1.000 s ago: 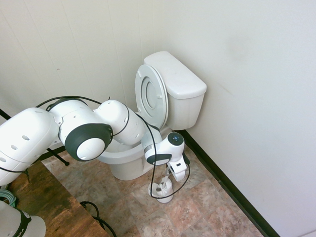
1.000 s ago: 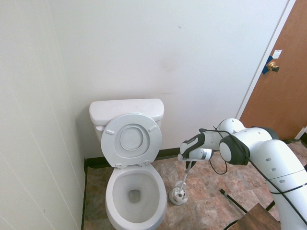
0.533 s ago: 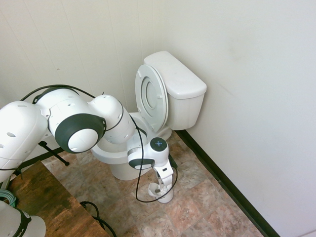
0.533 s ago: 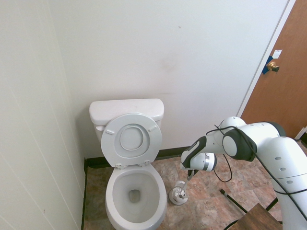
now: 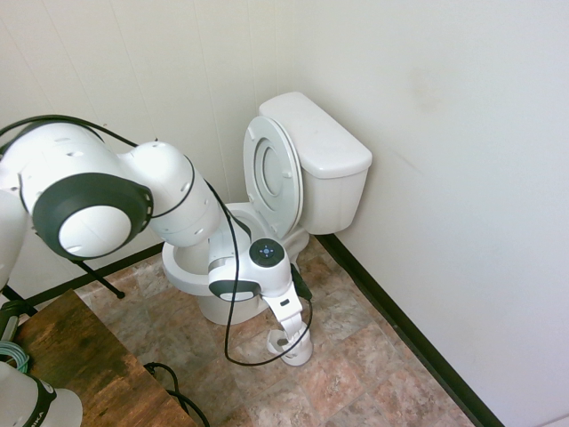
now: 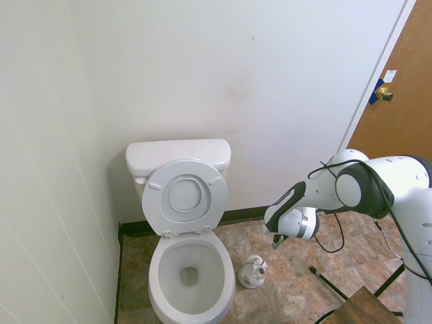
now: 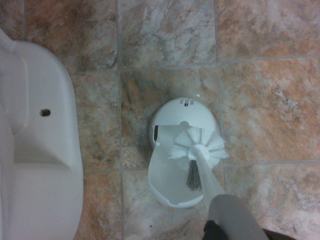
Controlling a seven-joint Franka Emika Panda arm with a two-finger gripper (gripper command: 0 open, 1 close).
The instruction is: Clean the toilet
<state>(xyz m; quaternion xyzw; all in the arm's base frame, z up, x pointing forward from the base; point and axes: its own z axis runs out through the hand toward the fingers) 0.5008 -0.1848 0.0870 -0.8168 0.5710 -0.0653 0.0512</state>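
Note:
The toilet (image 5: 320,151) is white, with its lid and seat raised against the tank and the bowl (image 6: 189,270) open. My gripper (image 6: 275,241) hangs low over the floor to the right of the bowl, shut on the handle of a white toilet brush (image 7: 197,145). The bristle head hovers just above its small white brush holder (image 7: 175,175), which stands on the tiles beside the toilet's base (image 7: 35,160). In the first exterior view the gripper (image 5: 286,313) sits right above the holder (image 5: 295,349).
Brown marbled floor tiles (image 6: 297,283) surround the toilet. Walls close in behind and beside it, with a black baseboard (image 5: 409,342). A brown door (image 6: 398,115) is at the right. A wooden table corner (image 5: 80,365) lies near the arm's base.
The arm has swung away from the wall and drawn back from the toilet's side. The brush has come up, so its head now clears the holder.

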